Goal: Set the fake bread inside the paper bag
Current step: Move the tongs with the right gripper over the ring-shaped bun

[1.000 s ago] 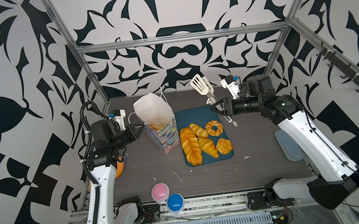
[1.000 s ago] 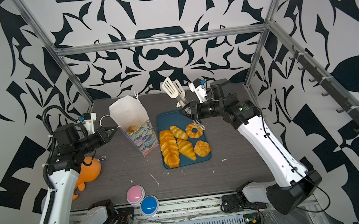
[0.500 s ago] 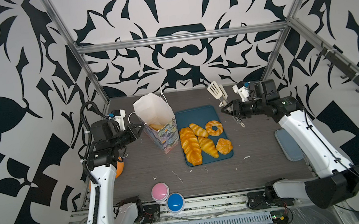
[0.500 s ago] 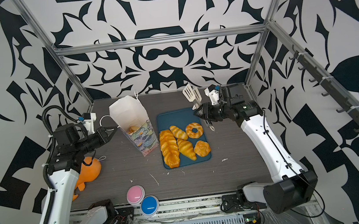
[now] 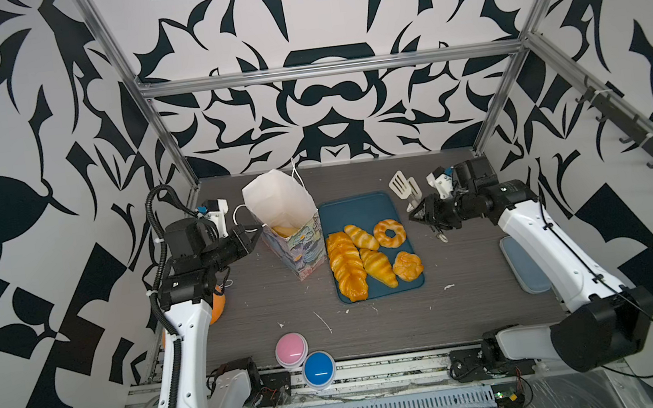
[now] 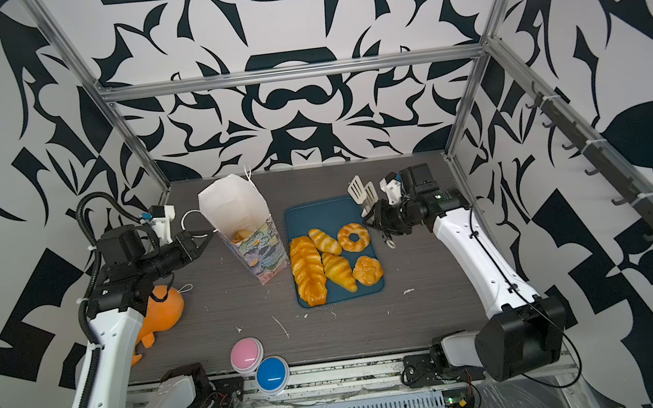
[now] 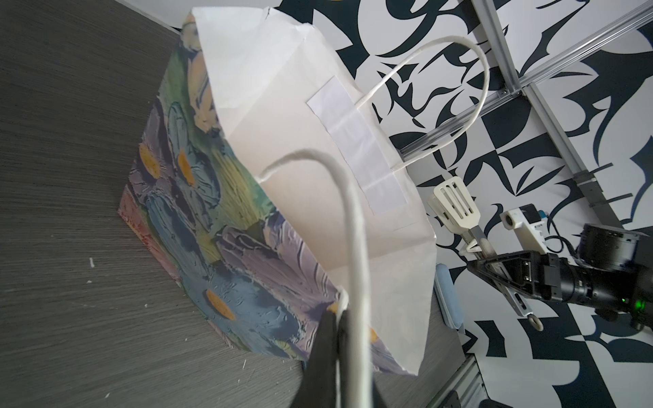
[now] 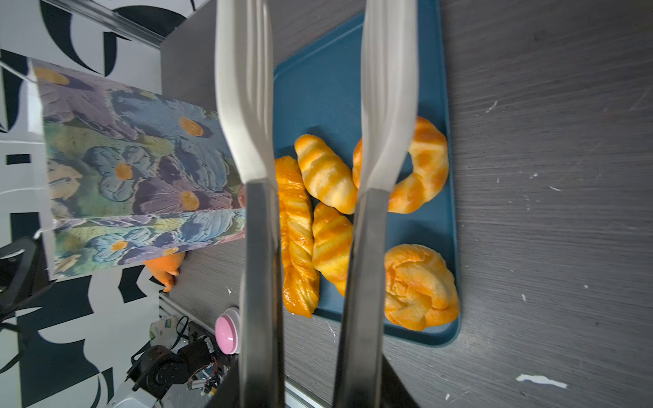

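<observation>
Over on the left, the left arm (image 5: 183,342) rises white and steep from its base at the near edge, then folds at the elbow so the dark forearm runs level toward the paper bag (image 5: 279,202). The left gripper (image 5: 257,234) meets the bag at its near rim, and in the wrist view we see the black fingers (image 7: 325,353) pressed together on the bag's cord handle (image 7: 353,247), so that is a firm pinch on the cord. The bag stands upright with its mouth open, just left of the blue tray (image 5: 359,209), and a few golden pieces of fake bread (image 5: 282,231) sit down inside; we cannot count them from here. Five more lie on the tray: the braided loaf (image 5: 346,265), two croissants (image 5: 360,236) (image 5: 379,268), the ring doughnut (image 5: 390,232) and a knotted roll (image 5: 407,266). On the right, the right arm (image 5: 547,251) slopes up and back from its near base, the wrist turned inward, and the right gripper (image 5: 418,213) is clamped on the handles of white-tipped tongs (image 5: 403,185) beside the tray's far right corner. The tong blades stand apart with nothing between them, and they seem to hang clear of the table.
</observation>
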Robot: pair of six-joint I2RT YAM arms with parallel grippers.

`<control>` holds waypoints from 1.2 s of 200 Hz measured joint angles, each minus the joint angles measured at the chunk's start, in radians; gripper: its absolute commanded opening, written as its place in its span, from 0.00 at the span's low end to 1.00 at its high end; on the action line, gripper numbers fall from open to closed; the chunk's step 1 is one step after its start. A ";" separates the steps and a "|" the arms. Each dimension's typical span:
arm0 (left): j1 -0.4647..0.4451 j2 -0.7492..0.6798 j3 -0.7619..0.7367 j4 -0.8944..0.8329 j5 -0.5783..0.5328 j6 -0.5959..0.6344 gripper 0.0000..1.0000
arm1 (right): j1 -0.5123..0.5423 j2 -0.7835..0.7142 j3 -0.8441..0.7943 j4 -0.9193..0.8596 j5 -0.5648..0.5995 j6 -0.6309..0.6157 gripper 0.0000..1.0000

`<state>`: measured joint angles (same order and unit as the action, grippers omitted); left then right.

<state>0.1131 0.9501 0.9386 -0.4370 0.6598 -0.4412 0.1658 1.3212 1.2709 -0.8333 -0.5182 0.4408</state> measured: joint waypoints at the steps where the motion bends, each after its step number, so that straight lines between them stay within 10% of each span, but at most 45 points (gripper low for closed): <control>1: 0.000 0.000 0.000 0.000 0.000 0.000 0.00 | 0.000 0.000 -0.001 -0.001 0.001 0.000 0.41; 240: 0.000 0.008 -0.010 0.028 0.009 -0.005 0.00 | 0.112 0.104 -0.145 -0.069 0.269 -0.047 0.39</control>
<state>0.1131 0.9585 0.9287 -0.4091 0.6689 -0.4461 0.2779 1.4254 1.1263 -0.9024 -0.2489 0.3943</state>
